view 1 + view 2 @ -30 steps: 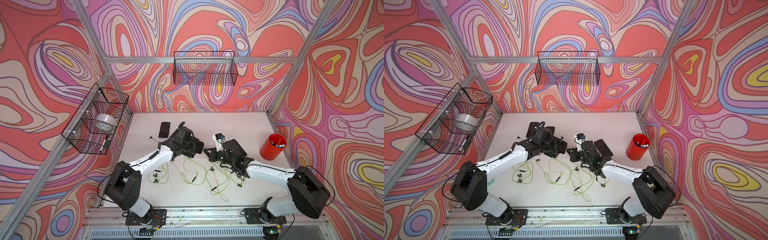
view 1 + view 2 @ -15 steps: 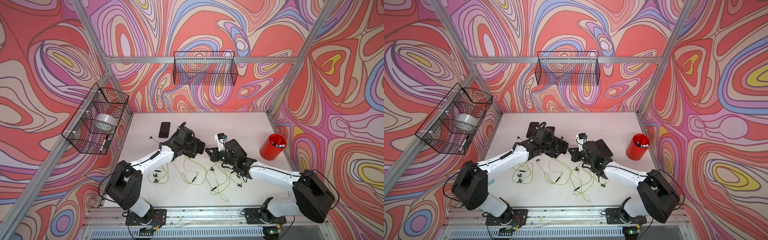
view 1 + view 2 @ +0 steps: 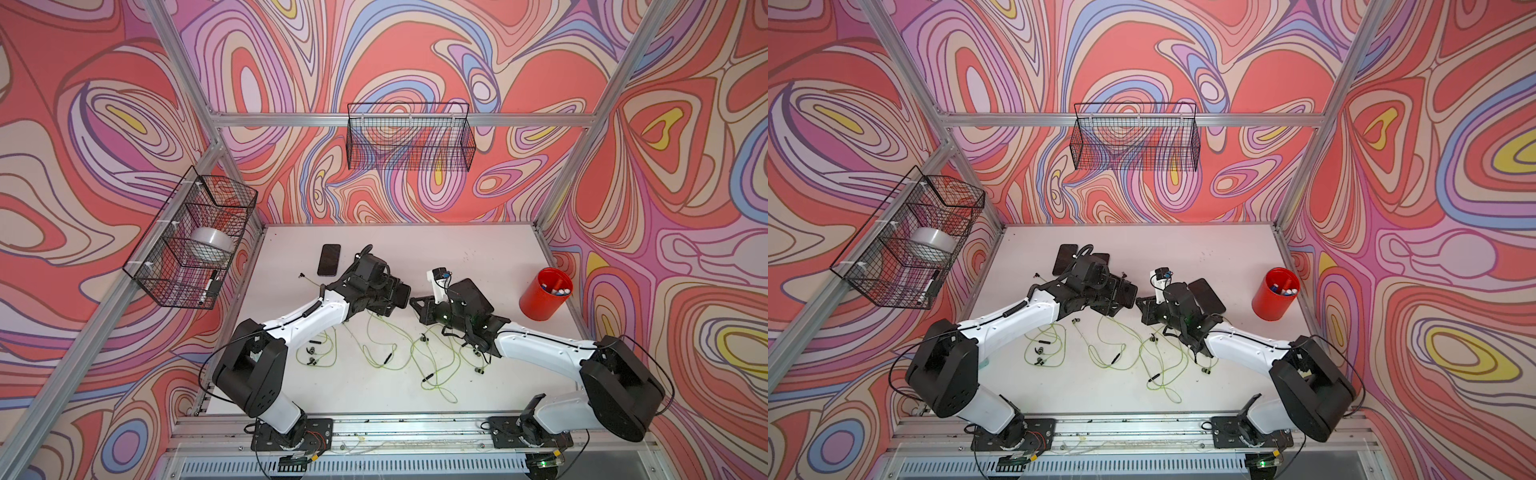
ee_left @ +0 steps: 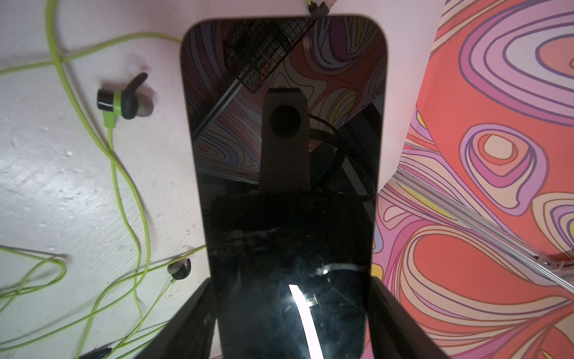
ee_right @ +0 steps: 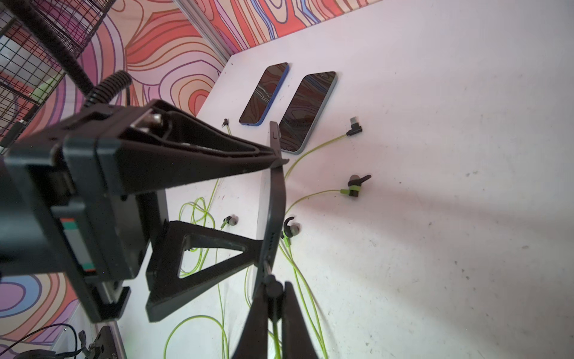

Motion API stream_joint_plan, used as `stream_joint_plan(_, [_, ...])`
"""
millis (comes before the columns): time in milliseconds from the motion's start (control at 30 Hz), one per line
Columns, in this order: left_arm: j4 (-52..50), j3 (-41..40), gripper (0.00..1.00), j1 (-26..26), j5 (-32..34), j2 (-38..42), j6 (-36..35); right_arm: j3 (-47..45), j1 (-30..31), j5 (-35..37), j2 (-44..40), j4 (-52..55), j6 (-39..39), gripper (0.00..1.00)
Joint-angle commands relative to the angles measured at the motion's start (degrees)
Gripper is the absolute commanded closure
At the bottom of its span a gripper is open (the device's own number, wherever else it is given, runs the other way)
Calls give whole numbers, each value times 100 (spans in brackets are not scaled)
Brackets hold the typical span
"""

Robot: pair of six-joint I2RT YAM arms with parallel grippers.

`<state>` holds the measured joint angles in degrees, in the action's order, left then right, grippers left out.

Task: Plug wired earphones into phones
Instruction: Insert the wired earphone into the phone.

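Clamping a phone (image 4: 284, 155) by its sides with left fingers (image 4: 192, 317), pinching a plug (image 5: 272, 287) shut in right fingers (image 5: 256, 320), tip at its bottom edge. Not seated yet, probably; seeing none plugged. Counting four: this, two phones (image 5: 265, 93) (image 5: 306, 108) flat beyond the fingertips, another phone (image 3: 1208, 297) behind the right fingers. Can't count tangled cords (image 4: 109, 133).

**Fig.** L hand (image 3: 1119, 296) grips phone (image 3: 1128, 293), its free end just beside R hand (image 3: 1142, 306) tip. Two more phones (image 3: 1065, 260) lie on bench (image 3: 1225, 249) beyond L hand, a fourth phone (image 3: 1209, 296) beyond R hand. Earphones (image 3: 1116, 357) sprawl base-side of both hands. Red cup (image 3: 1273, 303) sits well outboard of R hand.
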<state>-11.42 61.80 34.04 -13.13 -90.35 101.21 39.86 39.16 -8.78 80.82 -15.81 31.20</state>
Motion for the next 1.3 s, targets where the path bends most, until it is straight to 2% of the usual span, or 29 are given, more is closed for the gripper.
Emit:
stream_joint_plan(0, [281, 17, 100, 13, -47, 33, 74, 53, 34, -11, 75, -93, 28, 100])
stream_joint_plan(600, [101, 112, 100, 154, 67, 179, 112, 269, 32, 138, 292, 154, 119, 100])
stream_joint_plan(1267, [208, 221, 100, 304, 97, 108, 170, 497, 32, -207, 598, 510, 136, 100])
